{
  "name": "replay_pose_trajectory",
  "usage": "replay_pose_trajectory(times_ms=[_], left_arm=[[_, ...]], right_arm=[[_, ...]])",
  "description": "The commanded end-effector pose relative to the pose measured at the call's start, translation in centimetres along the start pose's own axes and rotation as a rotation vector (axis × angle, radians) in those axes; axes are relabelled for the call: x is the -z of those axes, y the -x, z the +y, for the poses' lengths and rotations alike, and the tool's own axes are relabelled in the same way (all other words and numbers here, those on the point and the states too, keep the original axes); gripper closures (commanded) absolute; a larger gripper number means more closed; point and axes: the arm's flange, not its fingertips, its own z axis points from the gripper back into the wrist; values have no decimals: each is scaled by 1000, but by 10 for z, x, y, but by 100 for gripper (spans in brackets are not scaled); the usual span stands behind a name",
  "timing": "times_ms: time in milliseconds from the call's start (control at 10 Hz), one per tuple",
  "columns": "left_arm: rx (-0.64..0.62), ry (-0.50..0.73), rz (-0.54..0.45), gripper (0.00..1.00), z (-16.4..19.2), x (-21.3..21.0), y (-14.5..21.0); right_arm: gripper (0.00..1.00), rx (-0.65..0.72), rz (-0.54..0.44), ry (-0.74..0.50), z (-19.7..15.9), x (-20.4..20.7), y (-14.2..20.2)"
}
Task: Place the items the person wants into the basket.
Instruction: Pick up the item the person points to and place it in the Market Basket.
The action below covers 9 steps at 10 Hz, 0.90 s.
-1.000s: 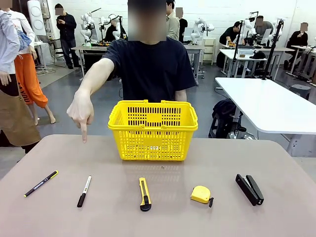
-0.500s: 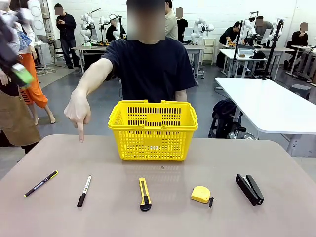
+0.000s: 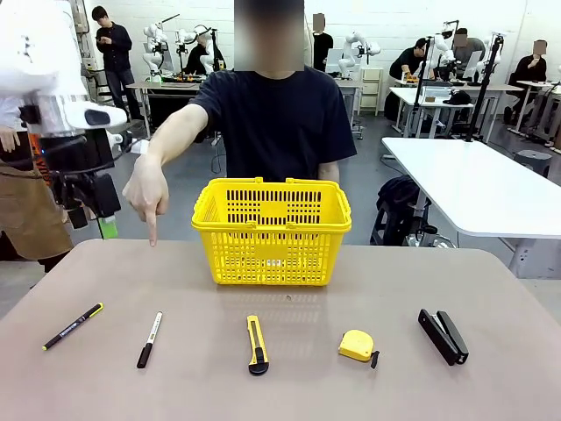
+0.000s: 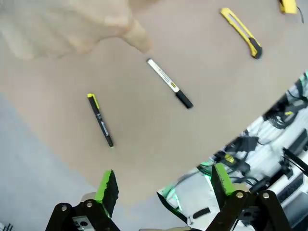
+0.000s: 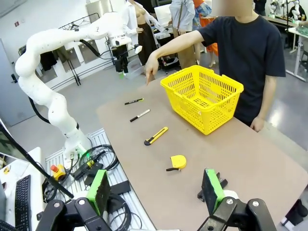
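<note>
White tables (image 3: 473, 186), grey floor (image 3: 375, 156).

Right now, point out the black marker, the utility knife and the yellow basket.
black marker (image 3: 150, 339), front view, middle of its barrel.
utility knife (image 3: 255, 338), front view, yellow handle.
yellow basket (image 3: 302, 259), front view, near lattice wall.

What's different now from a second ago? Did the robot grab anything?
The robot's white left arm swung in from the left. Its left gripper now hangs open and empty near the table's far left corner, beside the person's pointing hand. Nothing was grabbed. The hand, yellow plastic basket, black white-labelled marker, thin black-and-yellow pen, yellow-and-black utility knife, yellow tape measure and black stapler stayed put.
</note>
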Motion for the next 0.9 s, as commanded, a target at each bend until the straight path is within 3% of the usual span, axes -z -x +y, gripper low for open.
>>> replay_pose_trajectory(times_ms=[0,100,300,500,800], left_arm=[[-43,-130,-121,0,-15,13,16],[-81,-186,-190,0,-16,22,15],[-97,-226,-238,0,-17,31,14],[-103,-167,-269,0,-10,17,14],[-79,-183,-243,0,-12,25,12]], right_arm=[[0,-17,-13,-11,-1,0,-2],[0,-17,-13,-11,-1,0,-2],[0,-17,-13,-11,-1,0,-2],[0,-17,-13,-11,-1,0,-2],[0,-17,-13,-11,-1,0,-2]])
